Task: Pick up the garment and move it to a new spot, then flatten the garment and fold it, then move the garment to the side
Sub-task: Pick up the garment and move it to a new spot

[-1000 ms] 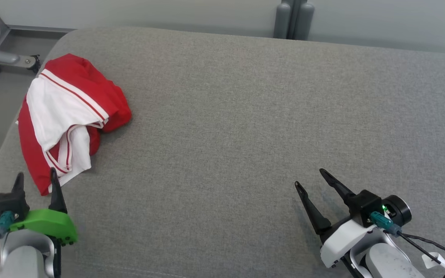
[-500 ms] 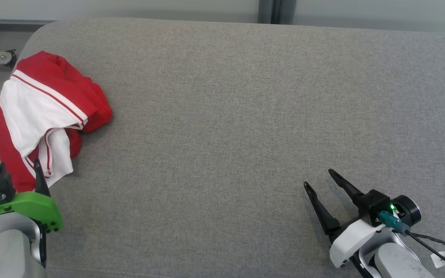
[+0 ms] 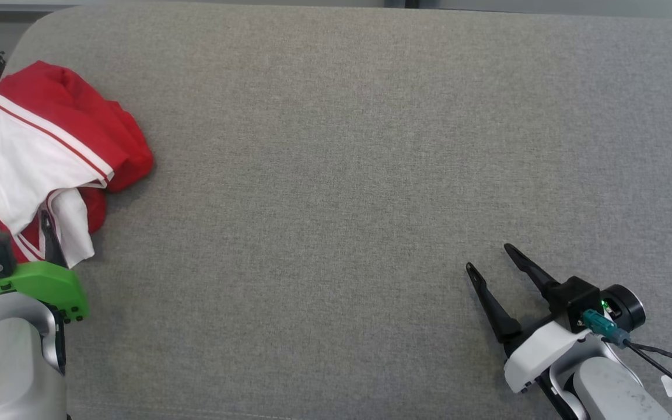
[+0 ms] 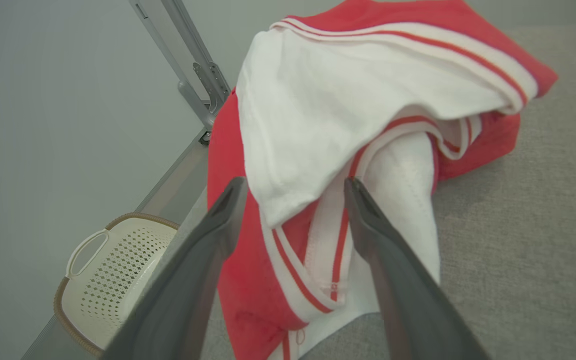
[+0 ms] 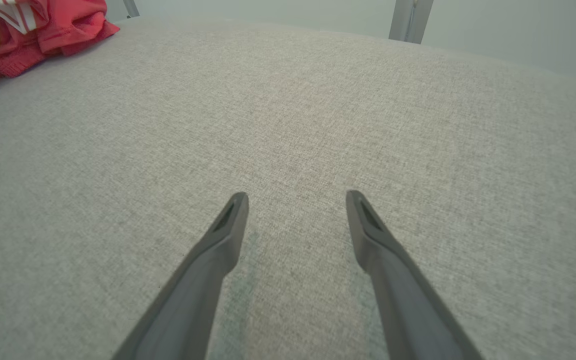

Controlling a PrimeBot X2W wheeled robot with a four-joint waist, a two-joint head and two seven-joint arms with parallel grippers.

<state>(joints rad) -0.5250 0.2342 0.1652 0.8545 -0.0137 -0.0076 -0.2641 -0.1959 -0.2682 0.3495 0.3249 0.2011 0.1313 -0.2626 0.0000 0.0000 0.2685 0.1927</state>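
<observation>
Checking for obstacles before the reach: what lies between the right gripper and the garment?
Bare grey upholstery runs from the right gripper to the garment, seen in head and right wrist views.

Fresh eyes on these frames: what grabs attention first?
The crumpled red and white garment stands out, bunched at the far left edge of the grey upholstered surface. The left gripper hangs open right at the garment's near edge, while the right gripper sits open over bare fabric at the lower right.
</observation>
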